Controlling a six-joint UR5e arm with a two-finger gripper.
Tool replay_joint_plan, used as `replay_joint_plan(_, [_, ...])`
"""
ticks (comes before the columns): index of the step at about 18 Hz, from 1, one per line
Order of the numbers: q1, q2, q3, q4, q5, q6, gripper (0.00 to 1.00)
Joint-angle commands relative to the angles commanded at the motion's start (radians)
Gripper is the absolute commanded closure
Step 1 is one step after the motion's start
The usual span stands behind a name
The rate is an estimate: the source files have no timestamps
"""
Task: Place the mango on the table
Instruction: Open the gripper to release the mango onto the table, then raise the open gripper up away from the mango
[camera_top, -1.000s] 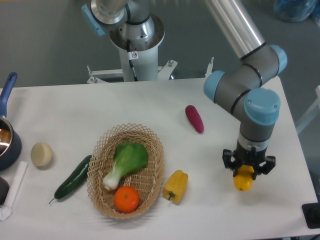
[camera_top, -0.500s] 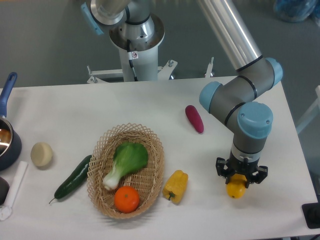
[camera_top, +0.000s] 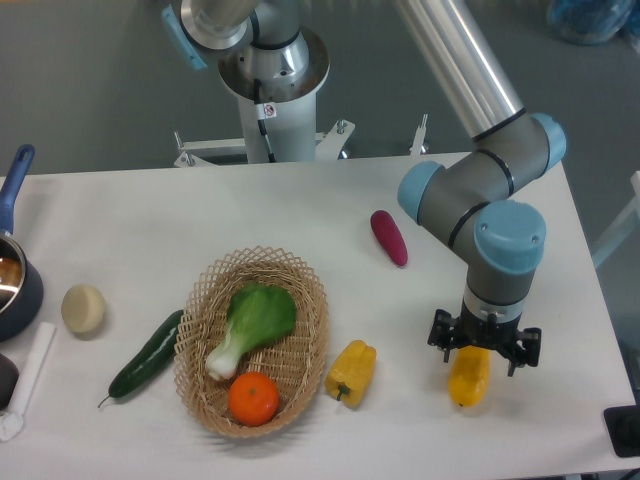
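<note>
The gripper (camera_top: 484, 347) has its jaws spread wide and grips nothing; the mango (camera_top: 469, 376) lies just below them on the table (camera_top: 150, 230), toward its front right. Left of the mango sits a yellow pepper (camera_top: 351, 371), beside a wicker basket (camera_top: 197, 325) holding an orange (camera_top: 253, 398) and a leafy green (camera_top: 251, 324).

mango (camera_top: 469, 377) on table (camera_top: 150, 230) | right of pepper (camera_top: 351, 371) | basket (camera_top: 197, 310) further left
</note>
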Motion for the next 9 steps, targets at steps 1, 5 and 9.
replay_joint_plan(1, [0.003,0.015,0.002,0.005,0.014,0.026,0.00])
replay_joint_plan(5, [0.054,0.089,0.020,0.003,0.028,0.045,0.00])
replay_joint_plan(9, [0.123,0.172,0.005,-0.038,0.023,0.224,0.00])
